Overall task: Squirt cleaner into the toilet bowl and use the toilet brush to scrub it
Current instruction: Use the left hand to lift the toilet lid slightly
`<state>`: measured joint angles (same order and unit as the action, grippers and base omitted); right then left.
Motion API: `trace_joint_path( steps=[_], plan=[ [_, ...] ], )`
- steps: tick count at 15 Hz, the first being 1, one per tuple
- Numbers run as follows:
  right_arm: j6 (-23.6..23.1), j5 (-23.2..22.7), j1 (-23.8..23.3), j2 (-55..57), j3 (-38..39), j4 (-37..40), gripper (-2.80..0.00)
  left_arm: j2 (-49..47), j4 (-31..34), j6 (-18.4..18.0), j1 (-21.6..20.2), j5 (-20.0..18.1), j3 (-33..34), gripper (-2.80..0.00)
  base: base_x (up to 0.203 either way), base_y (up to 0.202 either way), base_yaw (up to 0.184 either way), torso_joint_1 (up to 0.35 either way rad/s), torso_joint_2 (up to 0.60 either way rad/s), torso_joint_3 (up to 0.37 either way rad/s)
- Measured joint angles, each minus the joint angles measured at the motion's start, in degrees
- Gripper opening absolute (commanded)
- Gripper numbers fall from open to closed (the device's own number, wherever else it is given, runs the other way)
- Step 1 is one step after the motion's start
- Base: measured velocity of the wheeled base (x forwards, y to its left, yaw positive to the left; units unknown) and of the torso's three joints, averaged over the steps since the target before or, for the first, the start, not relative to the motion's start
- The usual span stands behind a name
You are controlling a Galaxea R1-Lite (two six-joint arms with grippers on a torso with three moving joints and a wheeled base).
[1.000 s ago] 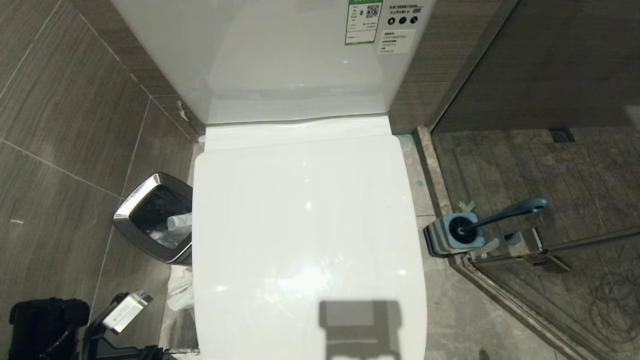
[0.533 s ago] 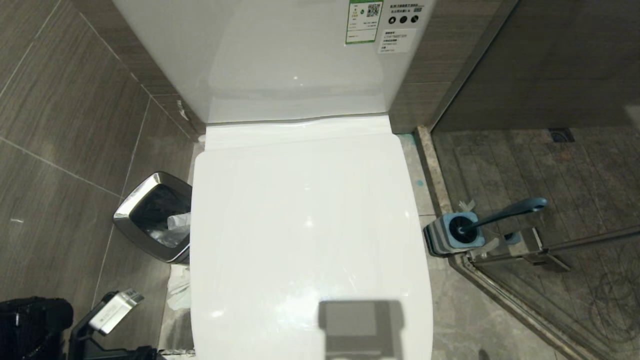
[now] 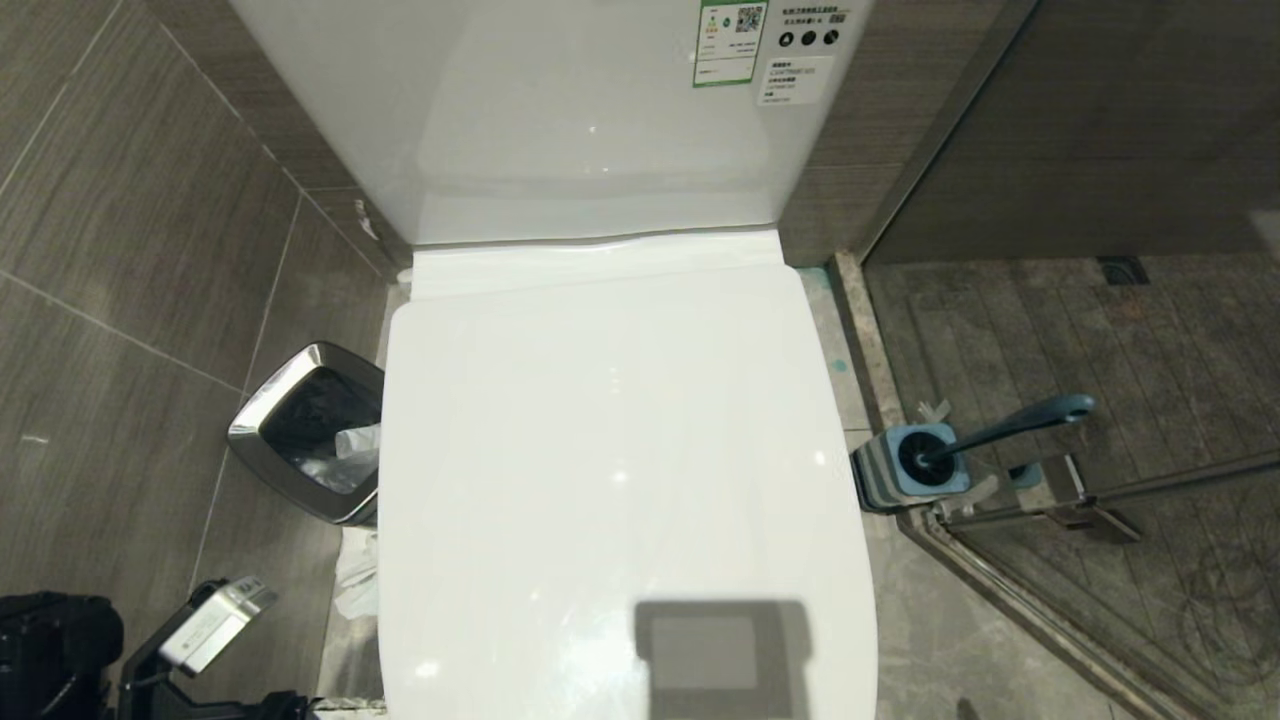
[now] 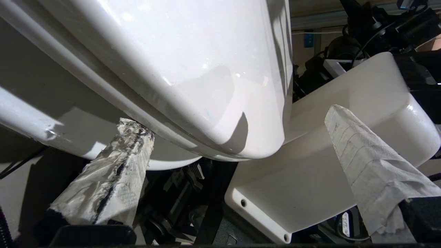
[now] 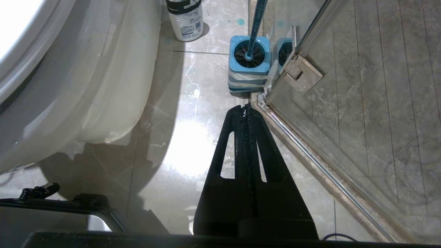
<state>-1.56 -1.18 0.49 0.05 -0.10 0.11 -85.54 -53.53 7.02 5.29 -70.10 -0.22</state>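
Note:
The toilet's white lid (image 3: 610, 450) is partly raised, but the toilet bowl is still hidden. At the toilet's front left corner my left gripper (image 4: 234, 117) is open. Its paper-wrapped fingers (image 4: 103, 182) stand wide apart on either side of the lid's front edge (image 4: 220, 86); one fingertip sits just under the rim. The toilet brush (image 3: 1010, 425) leans in its square blue holder (image 3: 905, 470) to the right of the toilet. Near the toilet's base stands the white cleaner bottle (image 5: 186, 17), its cap out of frame. My right gripper (image 5: 245, 107) hangs shut and empty above the floor, short of the holder (image 5: 248, 58).
A steel waste bin (image 3: 305, 435) with a black liner stands left of the toilet. A glass shower door with a metal hinge (image 5: 303, 72) runs close beside the brush holder. The left arm (image 3: 190, 640) shows at the head view's lower left.
The left arm has slid toward the lower left corner of the head view. The head view itself has not shifted. The lid has risen a little and the right gripper has not moved.

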Motion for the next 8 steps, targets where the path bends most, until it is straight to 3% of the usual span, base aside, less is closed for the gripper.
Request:
trace_joint_path(
  steps=[8],
  plan=[
    [0.0,0.0,0.0,0.0,0.0,0.0,-2.8,4.1,-0.1,0.4,0.0,1.7,-0.3,0.0,0.0,0.0,0.0,0.0,0.0,0.0]
  ],
)
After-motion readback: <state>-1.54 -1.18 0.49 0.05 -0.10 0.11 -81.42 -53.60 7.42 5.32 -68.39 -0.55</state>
